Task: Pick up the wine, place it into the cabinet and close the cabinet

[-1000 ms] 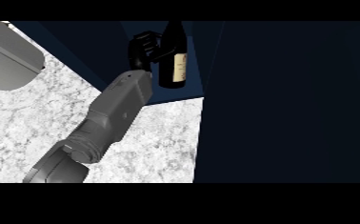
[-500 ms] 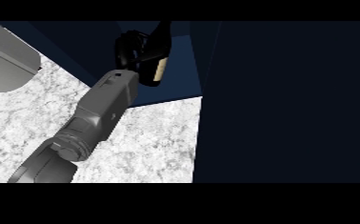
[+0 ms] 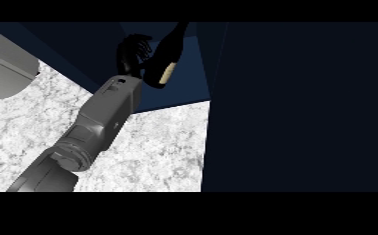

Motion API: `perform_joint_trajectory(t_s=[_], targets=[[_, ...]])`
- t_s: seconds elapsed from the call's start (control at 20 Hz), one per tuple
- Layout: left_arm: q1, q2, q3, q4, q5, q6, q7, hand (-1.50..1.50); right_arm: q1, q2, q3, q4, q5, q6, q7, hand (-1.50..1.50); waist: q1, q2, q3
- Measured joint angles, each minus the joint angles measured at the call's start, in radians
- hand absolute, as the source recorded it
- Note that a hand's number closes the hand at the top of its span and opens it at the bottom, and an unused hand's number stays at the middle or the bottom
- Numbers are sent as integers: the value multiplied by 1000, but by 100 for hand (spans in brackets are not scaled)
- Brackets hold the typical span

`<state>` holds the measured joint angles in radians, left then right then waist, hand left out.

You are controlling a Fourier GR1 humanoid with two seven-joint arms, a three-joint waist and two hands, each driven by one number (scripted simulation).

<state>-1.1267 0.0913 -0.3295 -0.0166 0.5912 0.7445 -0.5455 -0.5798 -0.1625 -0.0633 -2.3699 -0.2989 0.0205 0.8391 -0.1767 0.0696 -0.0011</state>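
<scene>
Glass breaks and slips, so go slow: your left hand (image 3: pixel 131 54) opens beside the fat body of the wine bottle (image 3: pixel 165 68), neck leaning up past the hand.

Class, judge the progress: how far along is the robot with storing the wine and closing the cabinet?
Pick-up looks done: the left hand has let go of the wine bottle. In hand: placing; the bottle leans tilted inside the open cabinet, released. Left: draw the hand out, shut the door.
</scene>
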Motion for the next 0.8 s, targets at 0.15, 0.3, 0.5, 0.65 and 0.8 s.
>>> perform_joint_trajectory(t_s=[0.15, 0.3, 0.5, 0.65, 0.8], targets=[[-1, -1, 3, -1, 3, -21, 9, -150, 0, 2, -3, 2, -2, -1, 0, -150, 2, 0, 0], [0, 0, 6, -3, 6, -32, 22, -150, -2, 3, 0, 1, -2, -1, -1, -150, 1, 0, 0], [1, 2, 13, -2, 13, -46, 40, -150, -1, 3, 2, 1, -4, 1, 2, -150, -1, -1, 0], [0, 1, 14, -4, 13, -59, 39, -150, -2, 6, 5, 1, -4, -1, 2, -150, 1, 0, -1], [-4, -2, 11, -3, 9, -67, 32, -150, -1, 8, 8, 2, -3, -4, 1, -150, 6, 1, -5]])
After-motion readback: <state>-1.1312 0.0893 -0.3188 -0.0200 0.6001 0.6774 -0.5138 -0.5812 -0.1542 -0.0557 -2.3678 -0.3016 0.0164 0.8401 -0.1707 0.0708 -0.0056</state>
